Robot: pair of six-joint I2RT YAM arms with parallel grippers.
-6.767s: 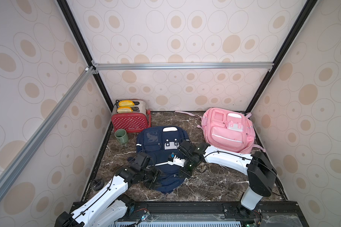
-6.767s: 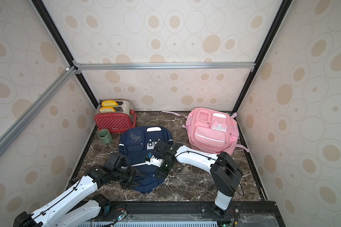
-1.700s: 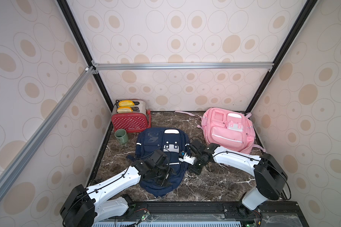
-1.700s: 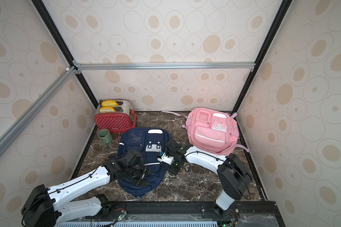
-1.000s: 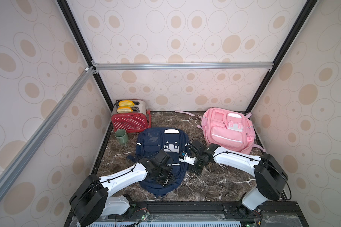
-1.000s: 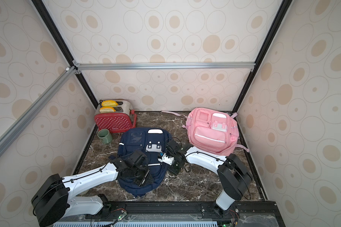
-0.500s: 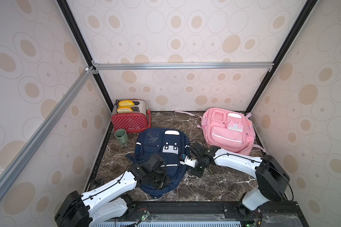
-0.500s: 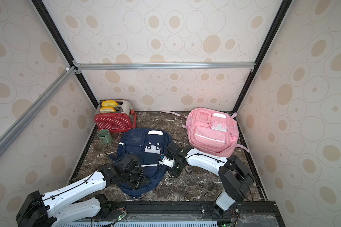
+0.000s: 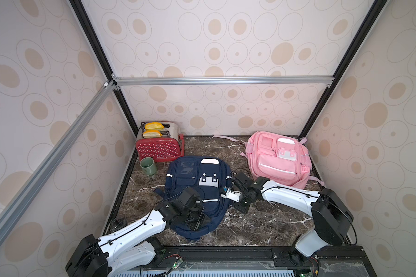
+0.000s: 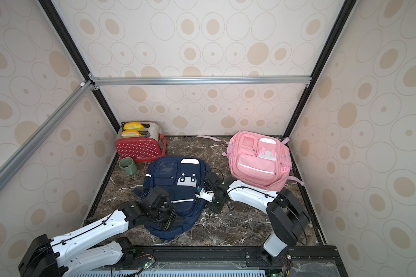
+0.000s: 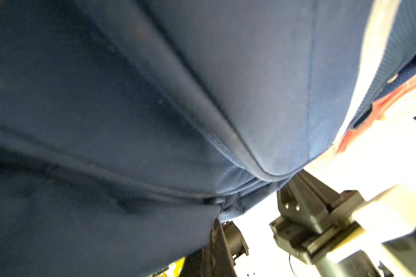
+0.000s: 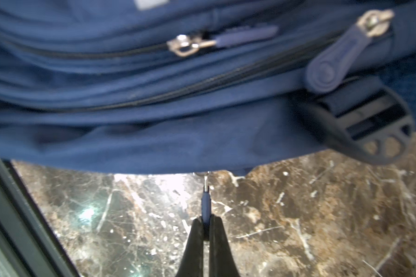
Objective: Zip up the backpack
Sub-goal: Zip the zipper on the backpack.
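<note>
A navy backpack (image 9: 197, 177) (image 10: 175, 177) lies flat in the middle of the marble floor. My left gripper (image 9: 199, 219) (image 10: 169, 220) sits on its near end, shut on a fold of the navy fabric (image 11: 154, 108). Only one black finger (image 11: 217, 239) shows in the left wrist view; cloth covers the rest. My right gripper (image 9: 227, 193) (image 12: 206, 219) is at the bag's right edge, shut on a thin blue zipper pull (image 12: 206, 201) that comes out from under the fabric. Two other zipper pulls (image 12: 329, 64) lie loose on the bag's side.
A pink backpack (image 9: 277, 158) lies at the back right. A red toaster (image 9: 157, 146) and a green mug (image 9: 148, 166) stand at the back left. Patterned walls close in three sides, and a black rail (image 9: 226, 250) runs along the front.
My left gripper has shut on the backpack's near end. The right gripper has kept its hold at the bag's right side.
</note>
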